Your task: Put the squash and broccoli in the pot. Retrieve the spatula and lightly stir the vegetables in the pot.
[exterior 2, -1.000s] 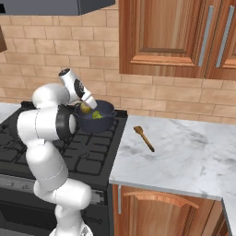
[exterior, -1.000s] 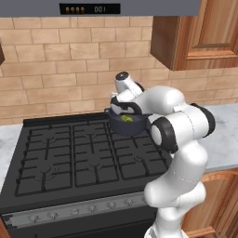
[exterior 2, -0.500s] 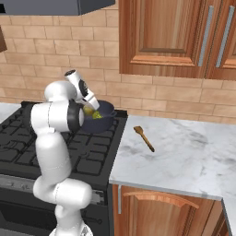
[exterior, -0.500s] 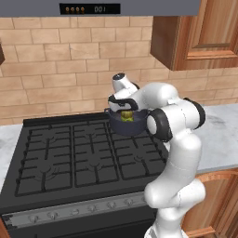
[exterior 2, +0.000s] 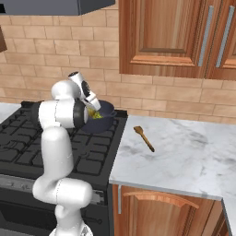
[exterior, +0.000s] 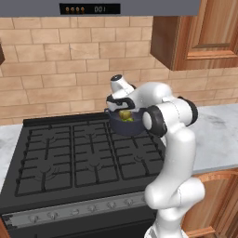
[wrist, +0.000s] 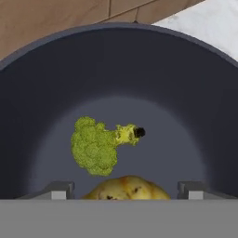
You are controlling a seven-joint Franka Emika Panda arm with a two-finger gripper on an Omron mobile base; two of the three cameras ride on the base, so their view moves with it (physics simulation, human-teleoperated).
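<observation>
On the black gas stove [exterior: 83, 158], at its far right burner, sits the dark pot [exterior: 124, 124] with the broccoli [wrist: 95, 146] lying inside. Over it hangs the end effector [wrist: 125, 188], fingers spread wide, holding the squash. Right of the stove, the wooden spatula [exterior 2: 144, 138] lies on the marble counter [exterior 2: 184, 156], below wooden cabinets [exterior 2: 175, 37] and a brick wall [exterior: 56, 69].

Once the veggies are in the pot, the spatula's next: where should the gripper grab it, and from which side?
Grip the spatula on its thin straight handle, likely about midway, coming straight down from above. It lies flat on the marble counter, so only the top is reachable. Turn the open gripper so the fingers straddle the narrow handle, not the wider end nearer the wall.
</observation>
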